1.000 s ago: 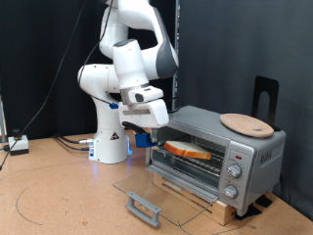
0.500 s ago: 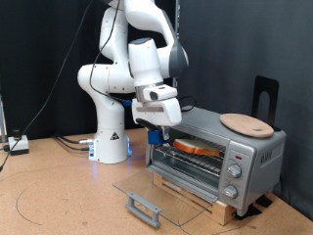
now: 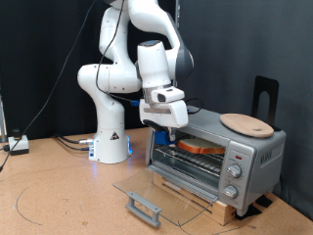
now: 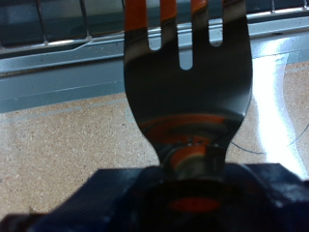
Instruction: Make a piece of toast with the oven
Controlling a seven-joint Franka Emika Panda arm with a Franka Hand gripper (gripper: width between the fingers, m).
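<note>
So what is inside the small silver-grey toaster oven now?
Inside the silver-grey toaster oven, whose glass door lies open, a pale slice of toast with orange-brown crust is held on the fork above the wire rack. The gripper covers the oven's upper left corner.

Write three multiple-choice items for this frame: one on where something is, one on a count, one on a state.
1. Where is the piece of toast?
A. On the wooden plate
B. On the fork inside the oven
C. On the floor

2. How many knobs run down the oven's control panel?
A. One
B. Two
C. Five

3. What state is the oven's glass door in?
A. Folded down open
B. Shut
C. Taken off and leaning on the wall

Answers: 1 B, the slice lies inside the cavity, while the round wooden plate on the oven's top is bare. 2 B, two knobs are stacked at the exterior view's right of the opening. 3 A, the door lies flat in front with its handle outward. The hand is above the opening and carries a fork-like tool.
</note>
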